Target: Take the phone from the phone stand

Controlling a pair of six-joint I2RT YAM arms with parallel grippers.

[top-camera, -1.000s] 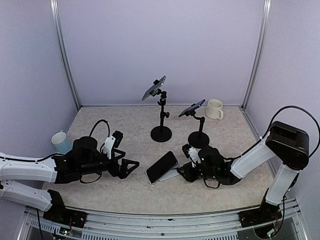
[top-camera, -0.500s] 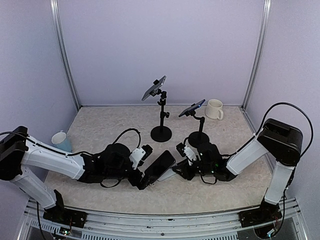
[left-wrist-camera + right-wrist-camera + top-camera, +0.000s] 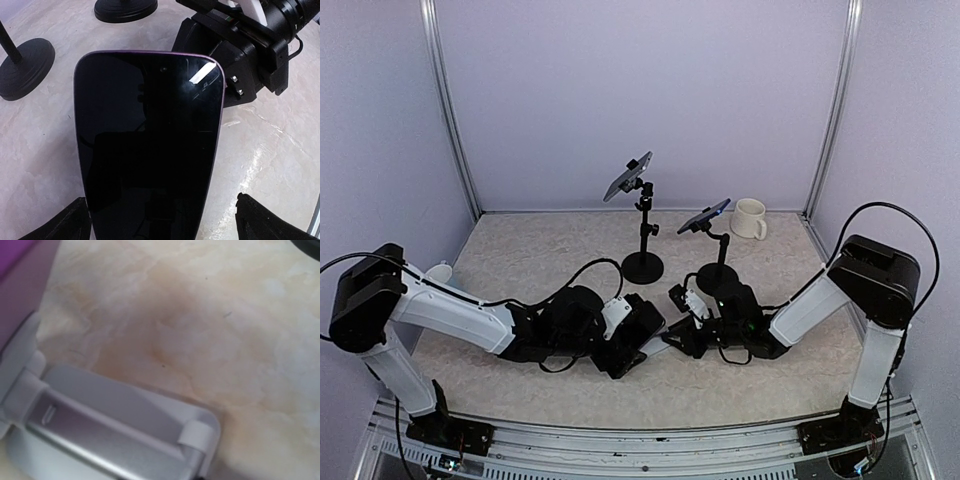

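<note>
The phone [image 3: 147, 150] leans screen-up in the silver stand [image 3: 115, 430] near the middle of the surface [image 3: 520, 250]. The left gripper [image 3: 160, 200] straddles it with jaws wide. In the wrist view, 1 is just beside the phone's left edge and the other is well clear of its right edge. The right gripper [image 3: 672, 338] lies low against the stand's base. Whether its jaws grip it cannot be told.
</note>
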